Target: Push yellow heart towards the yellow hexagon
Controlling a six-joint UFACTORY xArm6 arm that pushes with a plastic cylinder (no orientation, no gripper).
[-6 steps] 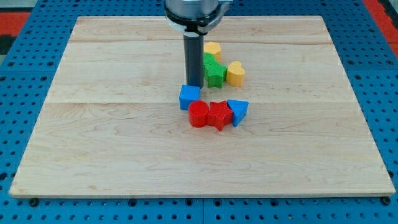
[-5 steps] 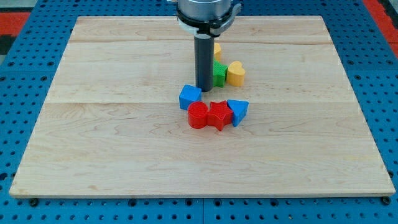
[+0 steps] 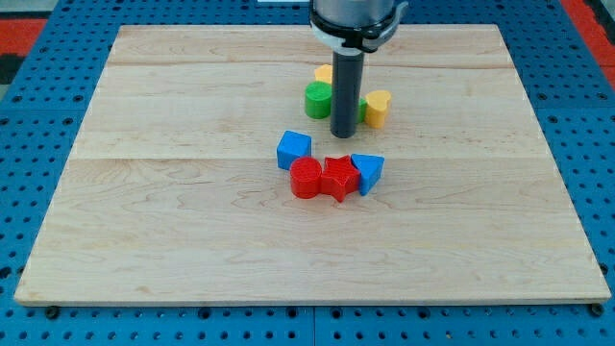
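Yellow heart point(image 3: 378, 108) sits right of centre, upper counter point(image 3: 173, 221); yellow hexagon point(image 3: 324, 75) peeks up-left behind the rod. No hand here: my tip point(image 3: 343, 135), holding nothing, should circle to the heart's lower right, then push up-left.

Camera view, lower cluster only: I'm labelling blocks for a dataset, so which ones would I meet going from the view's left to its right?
blue cube → red cylinder → red star-like block → blue triangle. My tip sits just above this row, toward the view's top.
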